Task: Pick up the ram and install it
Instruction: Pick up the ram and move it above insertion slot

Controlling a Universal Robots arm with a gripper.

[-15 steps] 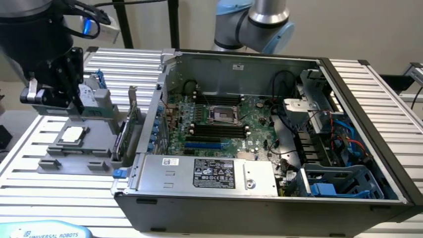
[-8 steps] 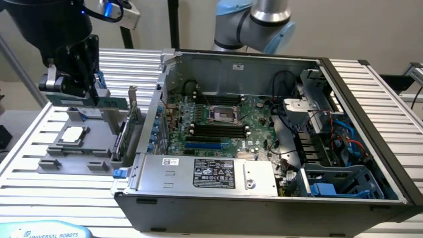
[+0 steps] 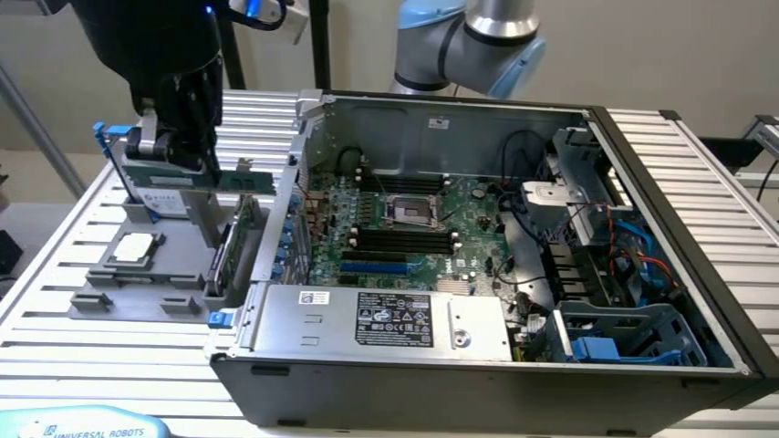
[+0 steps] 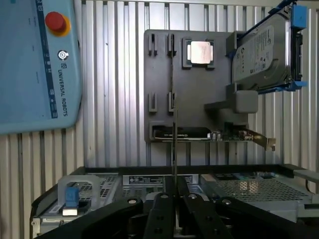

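My gripper (image 3: 182,164) hangs over the grey parts holder (image 3: 91,301) at the exterior view's left, outside the computer case. It is shut on the ram (image 3: 244,182), a thin green stick that pokes out level toward the case, lifted clear of the holder. In the wrist view the ram (image 4: 174,144) shows edge-on as a thin line running out from between the black fingers (image 4: 162,209) of the gripper (image 4: 174,191). The black memory slots (image 3: 402,239) lie on the motherboard inside the open case, above and below the CPU socket (image 3: 408,212).
The holder (image 4: 159,89) also carries a loose CPU (image 4: 201,52), an upright hard drive (image 4: 264,50) in a blue bracket and an expansion card (image 4: 199,133). A teach pendant (image 4: 35,64) lies beside it. The case wall (image 3: 298,137), power supply (image 3: 378,315) and cables (image 3: 572,237) crowd the motherboard.
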